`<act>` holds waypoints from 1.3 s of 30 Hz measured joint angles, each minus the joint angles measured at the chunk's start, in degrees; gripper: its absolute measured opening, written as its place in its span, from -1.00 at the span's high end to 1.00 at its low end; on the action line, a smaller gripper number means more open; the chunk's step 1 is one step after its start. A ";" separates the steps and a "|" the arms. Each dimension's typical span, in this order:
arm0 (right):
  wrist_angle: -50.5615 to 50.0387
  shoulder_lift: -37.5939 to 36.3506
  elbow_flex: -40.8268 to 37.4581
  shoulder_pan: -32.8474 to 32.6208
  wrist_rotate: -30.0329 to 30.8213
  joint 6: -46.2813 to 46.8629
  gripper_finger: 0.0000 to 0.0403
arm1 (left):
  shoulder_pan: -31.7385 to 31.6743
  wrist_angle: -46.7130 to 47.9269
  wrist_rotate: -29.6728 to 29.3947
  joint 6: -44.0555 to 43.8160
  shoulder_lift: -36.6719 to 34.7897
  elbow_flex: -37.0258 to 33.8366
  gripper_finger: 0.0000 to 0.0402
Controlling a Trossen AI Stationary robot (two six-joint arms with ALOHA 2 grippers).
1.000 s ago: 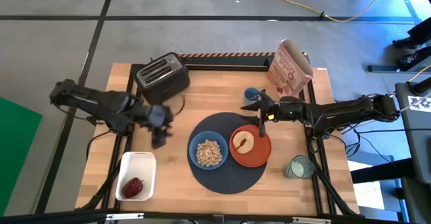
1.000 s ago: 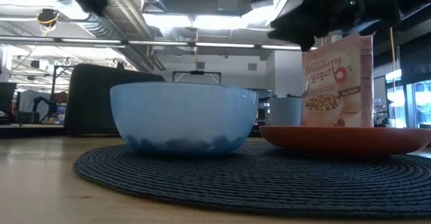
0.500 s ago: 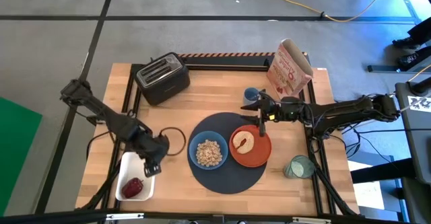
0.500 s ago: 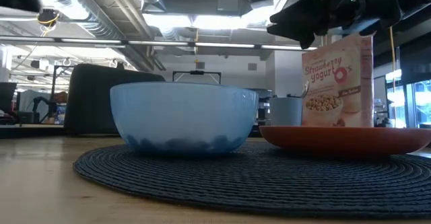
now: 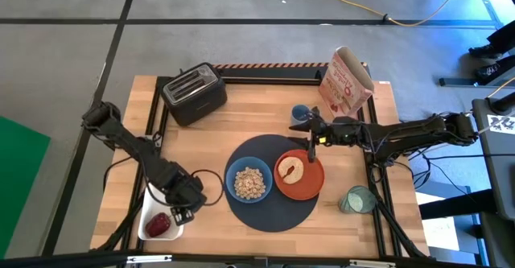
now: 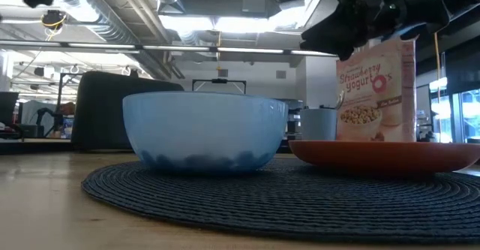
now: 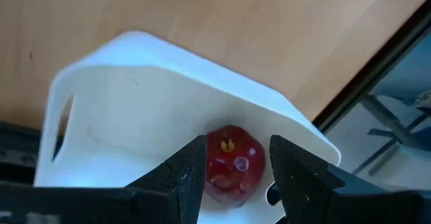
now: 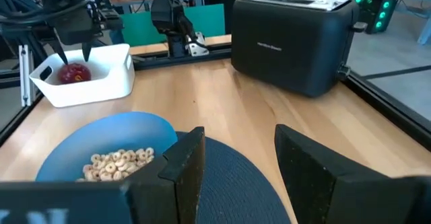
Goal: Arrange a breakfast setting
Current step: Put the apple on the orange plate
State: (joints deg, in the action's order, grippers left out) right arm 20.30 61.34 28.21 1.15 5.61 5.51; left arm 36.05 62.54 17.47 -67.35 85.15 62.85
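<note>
A red fruit [image 7: 232, 160] lies in a white bin [image 5: 161, 212] at the table's near left. My left gripper [image 5: 179, 213] hangs open above the bin, its fingers either side of the fruit in the left wrist view, touching nothing. On the round navy placemat [image 5: 269, 208] stand a light-blue bowl [image 5: 249, 182] of cereal and an orange-red plate [image 5: 299, 174] with a toast slice [image 5: 290, 170]. My right gripper [image 5: 308, 129] is open and empty above the plate's far edge. A green-tinted glass [image 5: 355, 199] stands at the near right. The spoon's handle shows by the blue cup.
A black toaster [image 5: 193, 92] stands at the far left. A cereal box [image 5: 346, 81] and a small blue cup [image 5: 300, 113] stand at the far right. Bare wood lies between the toaster and the placemat.
My left gripper has swung from the table's middle left toward the near edge and down, and now hangs over the white bin with the fruit. My right arm has kept still.
</note>
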 joint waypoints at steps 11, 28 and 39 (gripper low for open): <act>3.16 0.02 -0.02 1.67 4.24 -7.92 0.16 | 7.15 -6.08 -3.00 -17.92 0.45 -4.02 0.21; 8.65 0.02 -0.02 11.40 -4.13 -7.33 0.16 | 13.43 -14.26 -3.52 -29.47 0.47 -11.62 0.21; 8.65 0.02 -0.02 11.37 -4.15 -7.51 0.16 | 13.62 -15.44 -6.14 -26.43 0.47 -12.35 0.27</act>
State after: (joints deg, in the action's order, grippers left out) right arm 28.95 61.36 28.18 12.51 1.45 -2.00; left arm 49.67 47.10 11.33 -93.78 85.62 50.50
